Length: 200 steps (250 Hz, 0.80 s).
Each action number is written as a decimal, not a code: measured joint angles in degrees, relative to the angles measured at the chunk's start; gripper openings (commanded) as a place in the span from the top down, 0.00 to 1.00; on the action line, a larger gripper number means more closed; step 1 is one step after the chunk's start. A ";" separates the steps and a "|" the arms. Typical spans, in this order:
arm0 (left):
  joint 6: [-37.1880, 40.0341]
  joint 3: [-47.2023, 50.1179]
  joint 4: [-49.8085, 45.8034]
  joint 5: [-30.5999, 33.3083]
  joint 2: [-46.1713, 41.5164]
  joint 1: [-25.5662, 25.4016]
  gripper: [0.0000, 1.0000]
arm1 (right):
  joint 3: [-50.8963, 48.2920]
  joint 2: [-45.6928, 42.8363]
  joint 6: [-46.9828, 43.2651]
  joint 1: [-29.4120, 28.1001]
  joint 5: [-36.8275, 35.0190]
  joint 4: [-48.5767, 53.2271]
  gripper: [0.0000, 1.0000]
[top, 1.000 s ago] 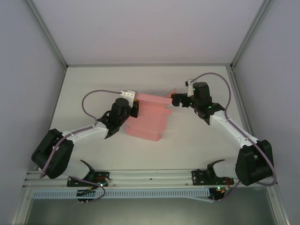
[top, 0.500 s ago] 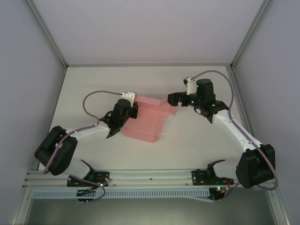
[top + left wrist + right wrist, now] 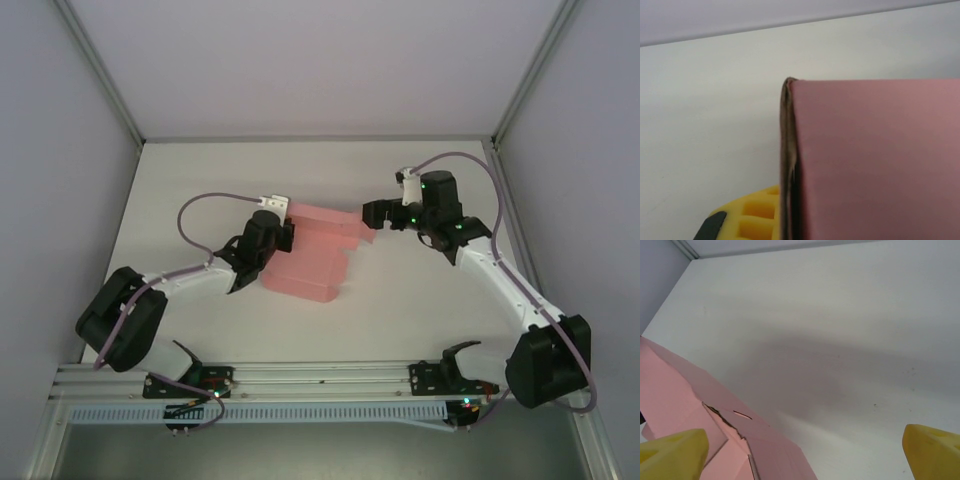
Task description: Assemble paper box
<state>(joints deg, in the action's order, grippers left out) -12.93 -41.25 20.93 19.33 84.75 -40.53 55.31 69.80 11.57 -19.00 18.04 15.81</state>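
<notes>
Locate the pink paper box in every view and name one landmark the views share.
Top external: paper box lies mid-table.
Left wrist: paper box fills the right half, its folded edge upright at centre.
Right wrist: paper box sits in the lower left corner, flaps showing.
Shared landmark: the white table under it.

The top view looks steeply down from above and behind the arm bases. It stands far enough back to take in the whole white counter (image 3: 420, 300), with the left pincer (image 3: 287, 233) and right pincer (image 3: 371, 213) either side of the pink paper box (image 3: 310, 262). The left wrist view sits low and pressed close to that box, facing along the counter toward a wall. The right wrist view looks low across the counter toward a walled corner from slightly farther off, sharing the box's card with both others.
</notes>
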 measured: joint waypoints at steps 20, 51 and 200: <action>-0.02 -0.44 0.00 0.20 0.48 0.00 1.00 | 0.02 -0.96 -0.50 0.00 0.24 -0.09 0.00; -0.04 -0.48 -0.02 0.20 0.70 0.00 1.00 | 0.02 -0.72 -0.61 0.00 2.16 -0.22 0.00; -5.64 -0.50 0.70 -3.15 -1.20 0.81 1.00 | -6.86 11.45 2.14 -7.17 4.04 -15.02 0.00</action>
<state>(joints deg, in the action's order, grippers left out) -18.57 -41.76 21.63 16.19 83.55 -39.72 48.45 81.25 13.72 -26.17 22.09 0.80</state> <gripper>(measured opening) 0.061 0.997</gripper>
